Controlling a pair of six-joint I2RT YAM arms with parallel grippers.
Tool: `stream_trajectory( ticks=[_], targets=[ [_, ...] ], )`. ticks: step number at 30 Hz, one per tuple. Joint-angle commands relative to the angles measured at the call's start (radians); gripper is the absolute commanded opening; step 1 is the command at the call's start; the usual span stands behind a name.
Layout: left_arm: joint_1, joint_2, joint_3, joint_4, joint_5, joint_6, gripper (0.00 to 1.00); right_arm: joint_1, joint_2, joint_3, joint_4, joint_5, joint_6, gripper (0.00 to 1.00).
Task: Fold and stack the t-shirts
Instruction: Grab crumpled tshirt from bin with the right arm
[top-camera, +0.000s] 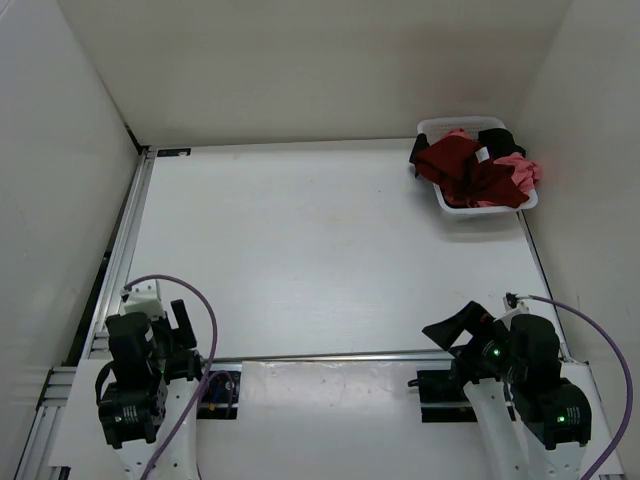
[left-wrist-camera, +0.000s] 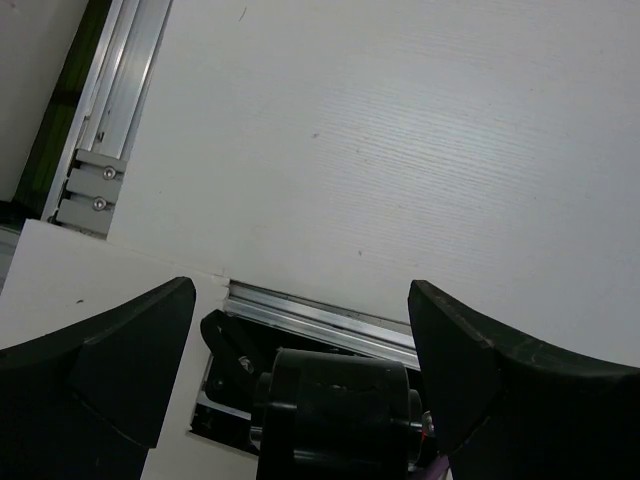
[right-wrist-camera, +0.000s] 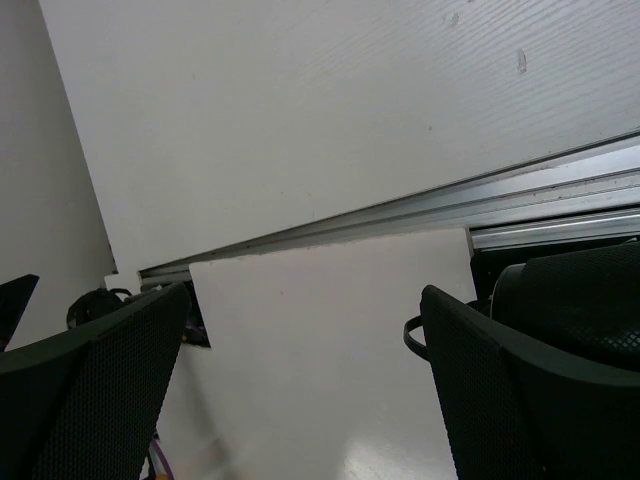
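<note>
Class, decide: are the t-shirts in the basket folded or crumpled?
Crumpled: the t-shirts lie heaped in the basket, hanging over its rim; no flat folds show.

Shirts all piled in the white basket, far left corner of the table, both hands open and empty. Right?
Wrong on one point: the white basket sits at the far right corner, not the left; the top external view shows it. The t-shirts are piled in it, and the left hand and right hand are open and empty.
</note>
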Motion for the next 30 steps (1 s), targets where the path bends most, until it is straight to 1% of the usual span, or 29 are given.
stream_trajectory(
  ticks=[1,4,6,7,8,9,10,11,12,13,14,15,16,17,19,20,21,22,23,24,25,26,27,28,29,30],
  targets=[
    [0.007,0.003,0.002,-0.071,-0.027,0.000,1.00,0.006,-0.015,0.018,-0.101,-0.016,0.004,1.00],
    [0.007,0.003,0.051,-0.071,-0.044,0.000,1.00,0.006,0.006,0.029,-0.101,-0.007,0.004,1.00],
    [0.007,-0.018,0.060,-0.071,-0.006,0.000,1.00,0.006,0.035,0.064,-0.101,0.009,-0.017,1.00],
    [0.007,-0.050,0.072,-0.071,0.010,0.000,1.00,0.006,0.084,0.087,-0.101,0.020,-0.030,1.00],
    [0.007,-0.067,0.073,-0.071,0.030,0.000,1.00,0.006,0.115,0.148,-0.101,0.052,-0.045,1.00],
    [0.007,-0.084,0.073,-0.071,0.030,0.000,1.00,0.006,0.190,0.187,-0.101,0.074,-0.085,1.00],
    [0.007,-0.097,0.062,-0.071,0.030,0.000,1.00,0.006,0.231,0.274,-0.101,0.097,-0.108,1.00],
    [0.007,-0.097,0.051,-0.071,0.002,0.000,1.00,0.006,0.277,0.323,-0.101,0.124,-0.128,1.00],
    [-0.002,-0.097,0.042,-0.071,-0.025,0.000,1.00,0.006,0.376,0.377,-0.101,0.190,-0.158,1.00],
    [-0.032,-0.080,0.042,-0.071,-0.053,0.000,1.00,0.006,0.432,0.435,-0.101,0.227,-0.174,1.00],
    [-0.051,-0.047,0.054,-0.071,-0.079,0.000,1.00,0.006,0.487,0.563,-0.101,0.267,-0.188,1.00],
    [-0.071,-0.023,0.074,-0.071,-0.093,0.000,1.00,0.006,0.599,0.633,-0.101,0.313,-0.198,1.00],
    [-0.104,0.004,0.129,-0.071,-0.078,0.000,1.00,0.006,0.653,0.705,-0.101,0.400,-0.199,1.00],
    [-0.115,0.076,0.155,-0.071,-0.032,0.000,1.00,0.006,0.757,0.841,-0.071,0.434,-0.208,1.00],
    [-0.129,0.167,0.221,-0.059,0.029,0.000,1.00,0.006,0.862,0.961,-0.028,0.518,-0.232,1.00],
    [-0.129,0.264,0.238,-0.048,0.068,0.000,1.00,0.006,0.958,1.056,0.032,0.558,-0.232,1.00],
    [-0.129,0.315,0.258,-0.048,0.143,0.000,1.00,0.006,1.001,1.080,0.077,0.621,-0.246,1.00],
    [-0.129,0.366,0.278,-0.036,0.174,0.000,1.00,0.006,1.040,1.080,0.129,0.646,-0.246,1.00],
    [-0.129,0.458,0.322,-0.007,0.198,0.000,1.00,-0.004,1.116,1.080,0.185,0.661,-0.263,1.00],
    [-0.129,0.496,0.342,0.013,0.243,0.000,1.00,-0.004,1.156,1.071,0.298,0.662,-0.275,1.00],
    [-0.129,0.530,0.361,0.038,0.261,0.000,1.00,-0.020,1.198,1.071,0.347,0.662,-0.275,1.00],
    [-0.129,0.578,0.385,0.109,0.261,0.000,1.00,-0.042,1.294,1.071,0.388,0.675,-0.275,1.00],
    [-0.129,0.596,0.396,0.145,0.261,0.000,1.00,-0.053,1.345,1.090,0.440,0.689,-0.259,1.00],
    [-0.129,0.615,0.408,0.171,0.261,0.000,1.00,-0.065,1.456,1.112,0.457,0.689,-0.233,1.00],
    [-0.129,0.635,0.442,0.188,0.272,0.000,1.00,-0.085,1.515,1.141,0.473,0.689,-0.232,1.00],
    [-0.129,0.673,0.457,0.197,0.272,0.000,1.00,-0.085,1.575,1.217,0.497,0.689,-0.232,1.00]
  ],
)
